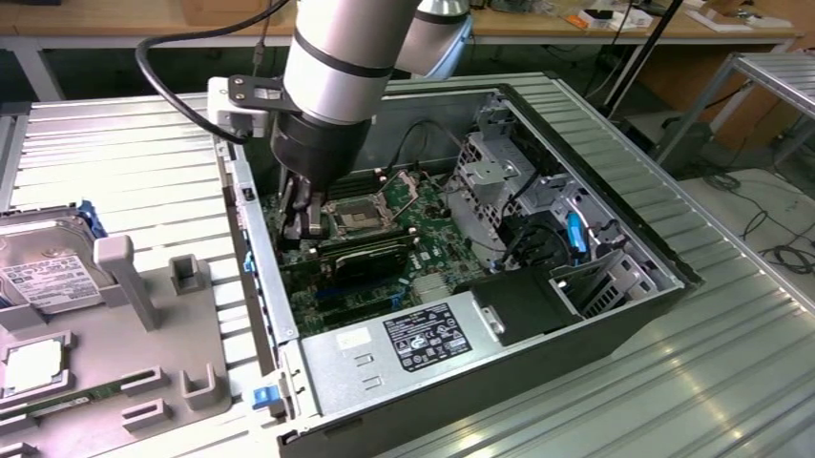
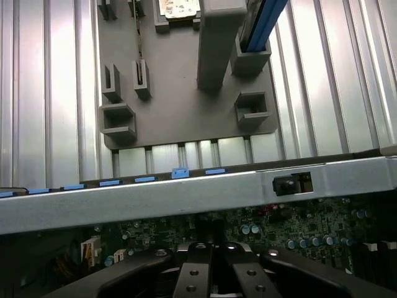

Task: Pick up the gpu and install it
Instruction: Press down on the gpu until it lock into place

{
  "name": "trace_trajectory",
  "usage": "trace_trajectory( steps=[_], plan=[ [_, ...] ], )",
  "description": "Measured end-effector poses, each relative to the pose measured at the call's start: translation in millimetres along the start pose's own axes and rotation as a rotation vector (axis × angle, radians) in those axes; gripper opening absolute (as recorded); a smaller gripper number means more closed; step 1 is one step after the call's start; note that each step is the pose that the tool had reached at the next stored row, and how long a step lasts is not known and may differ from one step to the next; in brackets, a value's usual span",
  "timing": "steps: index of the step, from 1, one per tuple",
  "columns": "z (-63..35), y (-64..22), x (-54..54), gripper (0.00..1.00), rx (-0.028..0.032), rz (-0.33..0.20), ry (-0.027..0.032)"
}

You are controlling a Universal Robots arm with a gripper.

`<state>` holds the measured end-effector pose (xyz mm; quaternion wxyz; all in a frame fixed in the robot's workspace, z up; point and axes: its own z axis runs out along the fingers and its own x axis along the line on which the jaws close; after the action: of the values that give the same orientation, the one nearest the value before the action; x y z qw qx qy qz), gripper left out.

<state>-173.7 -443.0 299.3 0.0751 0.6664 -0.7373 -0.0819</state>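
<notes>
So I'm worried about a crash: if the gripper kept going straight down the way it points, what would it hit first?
Probably the motherboard: the shut gripper points down into the open computer case beside the CPU socket. Depth is unclear.

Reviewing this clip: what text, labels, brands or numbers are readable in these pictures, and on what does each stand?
No text can be read as words.
White sticker on the power supply: print and marks, too small to read.
White label on the hard drive: too small to read.
Green motherboard: any markings too small to read.
</notes>
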Motion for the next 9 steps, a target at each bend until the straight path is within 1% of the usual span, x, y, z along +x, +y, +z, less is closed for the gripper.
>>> trace_trajectory(
  steps=[4, 9],
  plan=[
    [0.0, 0.4, -3.5, 0.11, -0.0001, 0.006, -0.0012],
    [0.4, 2.1, -4.1, 0.11, -0.0001, 0.025, -0.0054]
  ],
)
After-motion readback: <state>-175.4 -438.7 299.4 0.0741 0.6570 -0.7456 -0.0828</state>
